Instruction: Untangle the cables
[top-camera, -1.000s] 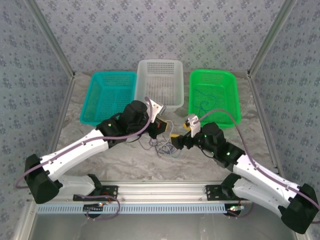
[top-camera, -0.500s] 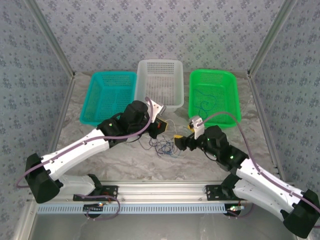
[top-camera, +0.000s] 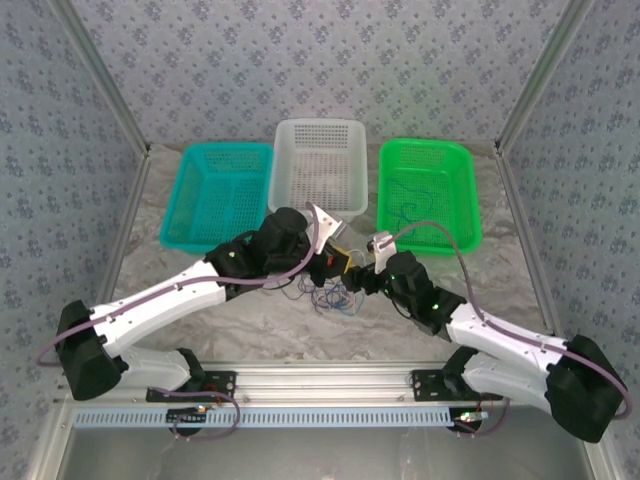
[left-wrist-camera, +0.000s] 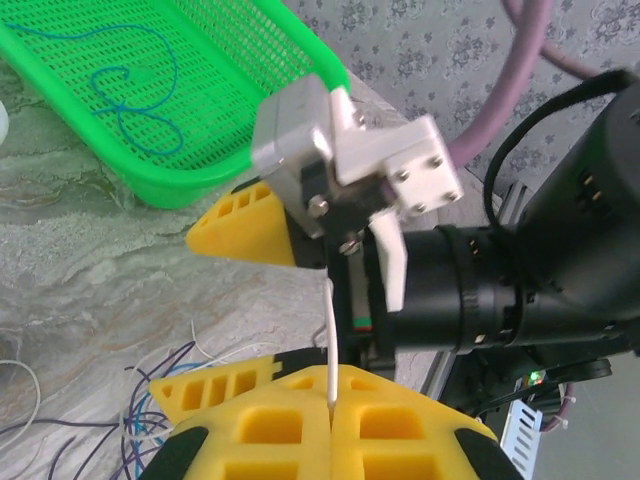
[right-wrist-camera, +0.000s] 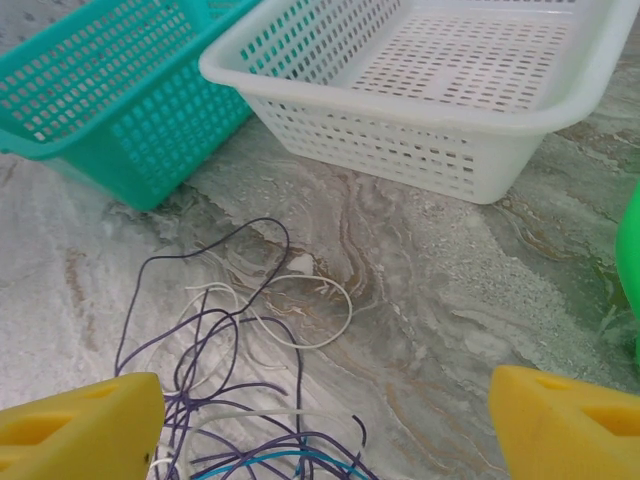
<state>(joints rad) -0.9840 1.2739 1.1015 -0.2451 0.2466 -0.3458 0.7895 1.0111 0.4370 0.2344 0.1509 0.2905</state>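
Squarely at mid-counter (top-camera: 250, 320), the two arms meet above the cables (top-camera: 330, 295), a loose tangle of purple, whitish and blue wires lying on the marbled surface just in front of the white basket (top-camera: 320, 122).

We see the left jaws pressed fully together. Their yellow fingers (left-wrist-camera: 400, 440) pinch a white cable (left-wrist-camera: 331, 340), which rises straight up from the seam between them.

The right jaws stand wide apart and grip nothing. In the right wrist view one yellow fingertip (right-wrist-camera: 80, 420) sits at each lower corner, and the tangle lies on the counter beneath the gap. From the left wrist view, we find the right jaws pointing off to the left, past the left ones, with the white cable standing between the two.

Along the far side we count three baskets in a row: the teal basket (top-camera: 180, 200), the white one and the green basket (top-camera: 472, 200). A blue cable (left-wrist-camera: 130, 100) lies curled in the green basket, well apart from the tangle.
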